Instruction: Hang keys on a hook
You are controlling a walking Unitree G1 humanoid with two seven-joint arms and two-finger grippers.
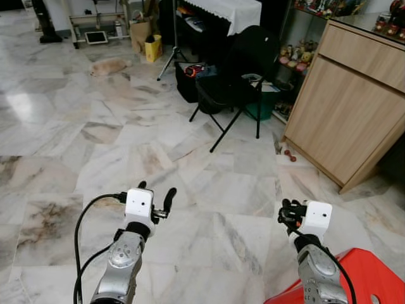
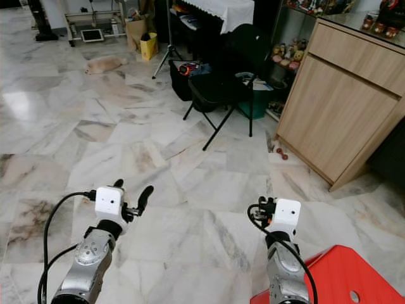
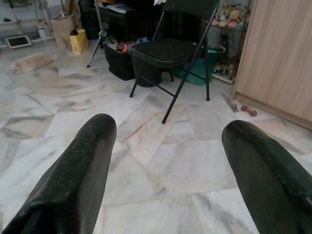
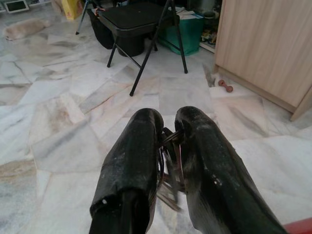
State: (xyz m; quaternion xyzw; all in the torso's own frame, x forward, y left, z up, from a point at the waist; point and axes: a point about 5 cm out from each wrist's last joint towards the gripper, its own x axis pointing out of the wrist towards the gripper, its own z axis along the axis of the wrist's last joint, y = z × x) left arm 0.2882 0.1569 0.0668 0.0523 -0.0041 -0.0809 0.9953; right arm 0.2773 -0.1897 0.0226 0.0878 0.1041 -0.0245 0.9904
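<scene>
The right gripper (image 4: 168,131) has its black fingers pinched on the small metal bunch of keys (image 4: 169,161), dangling between them, left gripper (image 3: 168,146) spread empty alongside, and no hook that I can make out ahead.

The keys (image 4: 169,165) sit mostly hidden between the right gripper's (image 4: 168,127) two black fingers, so their number and shape cannot be told. At four o'clock in the left eye view, a red object (image 1: 354,275) is cut off by the picture's edge. Small figures (image 1: 296,56) on shelves at one o'clock are too small to identify.
</scene>
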